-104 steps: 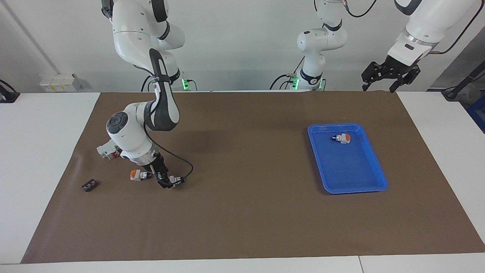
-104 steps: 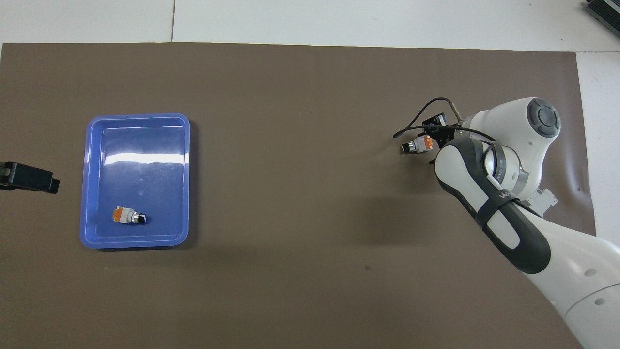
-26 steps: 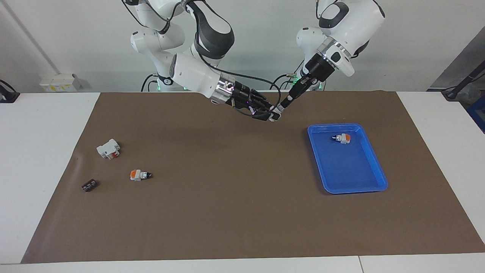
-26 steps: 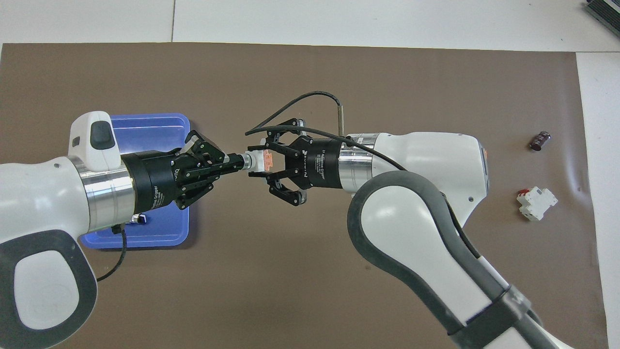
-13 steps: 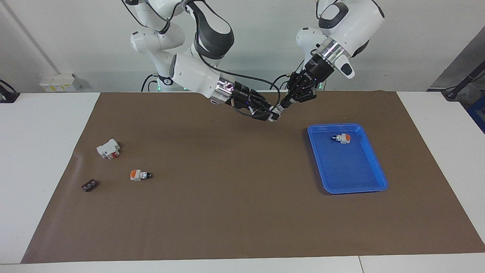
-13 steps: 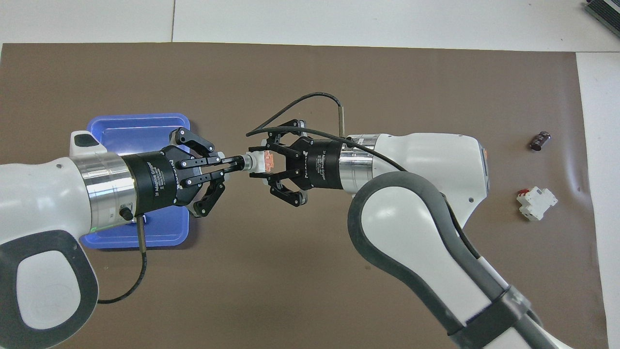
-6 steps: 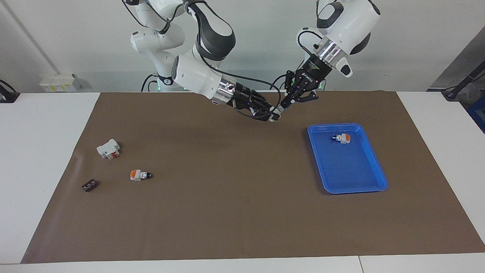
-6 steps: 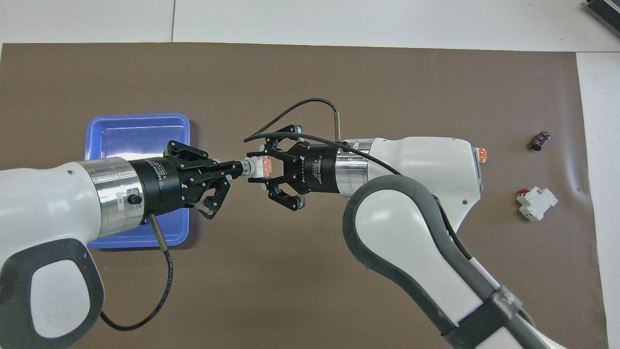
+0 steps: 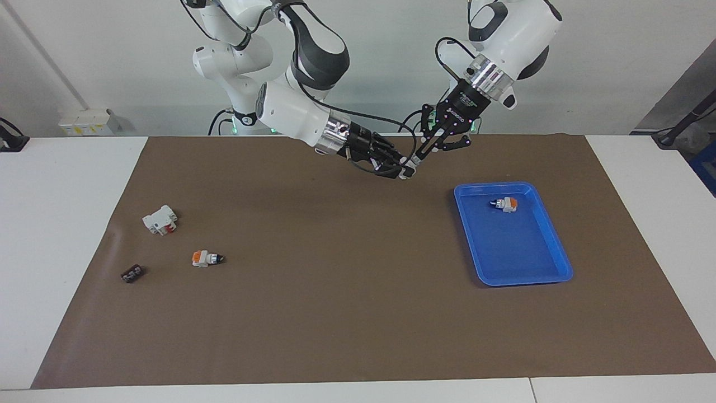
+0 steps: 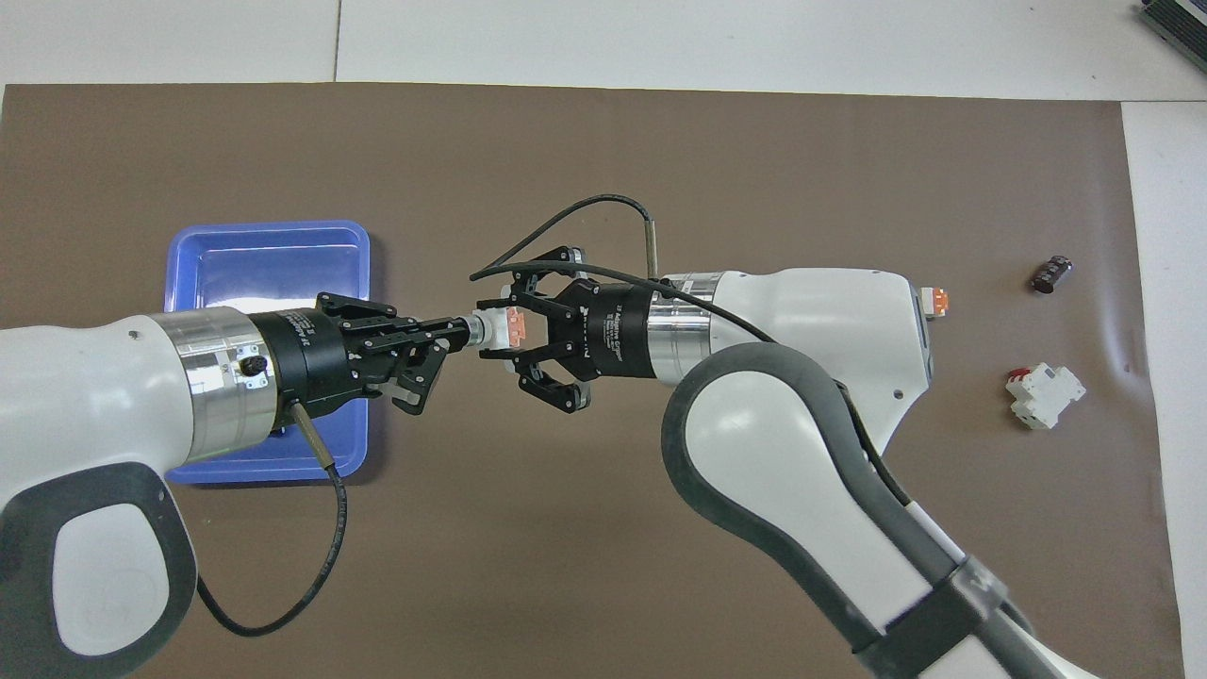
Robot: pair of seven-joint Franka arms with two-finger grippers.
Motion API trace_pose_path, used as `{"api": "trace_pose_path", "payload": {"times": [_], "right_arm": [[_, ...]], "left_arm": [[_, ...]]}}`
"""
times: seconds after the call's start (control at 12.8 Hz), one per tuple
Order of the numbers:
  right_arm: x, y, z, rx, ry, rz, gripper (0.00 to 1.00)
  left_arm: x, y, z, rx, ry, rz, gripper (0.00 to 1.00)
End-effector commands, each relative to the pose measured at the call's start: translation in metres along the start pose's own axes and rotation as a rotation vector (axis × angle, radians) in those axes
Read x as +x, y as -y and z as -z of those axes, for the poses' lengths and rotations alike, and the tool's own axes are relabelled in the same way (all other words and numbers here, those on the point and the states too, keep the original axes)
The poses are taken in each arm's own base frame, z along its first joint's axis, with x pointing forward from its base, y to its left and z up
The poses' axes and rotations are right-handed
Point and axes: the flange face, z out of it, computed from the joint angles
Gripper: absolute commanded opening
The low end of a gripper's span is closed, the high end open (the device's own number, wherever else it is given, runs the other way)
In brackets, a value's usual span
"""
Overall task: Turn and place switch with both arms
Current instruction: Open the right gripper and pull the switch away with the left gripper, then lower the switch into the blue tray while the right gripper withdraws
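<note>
A white surface carries a brown mat. On the mat lie a blue tray, a white block, an orange-and-white switch and a small dark part.

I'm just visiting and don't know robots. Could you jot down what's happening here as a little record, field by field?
held item: switch, up in the air between the two grippers, over the brown mat
right gripper: shut on the switch's white-and-orange body
left gripper: shut on the switch's knob end
blue tray: toward the left arm's end, one similar switch in it
loose on the mat: another switch, white block, small dark part
</note>
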Motion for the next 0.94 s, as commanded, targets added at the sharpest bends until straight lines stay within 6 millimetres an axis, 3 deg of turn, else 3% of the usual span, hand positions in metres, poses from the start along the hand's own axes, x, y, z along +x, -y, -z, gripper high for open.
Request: {"api": "trace_pose_path", "payload": {"times": [0.0,0.39,0.47,0.55,0.62,0.86], "right_arm": [[-0.016,0.006,0.017,0.052,0.03,-0.029,0.0],[-0.014,0.006,0.018,0.053,0.027,-0.041,0.0],[-0.011,0.009,0.022,0.061,0.025,-0.047,0.24],[-0.011,0.01,0.025,0.065,0.02,-0.029,0.56],[-0.017,0.012,0.033,0.077,0.013,-0.003,1.0],[-0.011,0.022,0.064,0.096,-0.068,0.073,1.0]], "left_arm": [[0.02,-0.018,-0.005,-0.052,-0.057,0.025,0.0],[0.019,-0.017,-0.006,-0.068,-0.067,-0.008,0.0],[0.018,-0.015,-0.006,-0.081,-0.076,-0.031,0.0],[0.019,-0.013,-0.008,-0.084,-0.083,-0.048,0.0],[0.019,-0.011,-0.009,-0.09,-0.092,-0.086,0.0],[0.022,-0.013,-0.01,-0.136,-0.148,-0.214,0.0]]}}
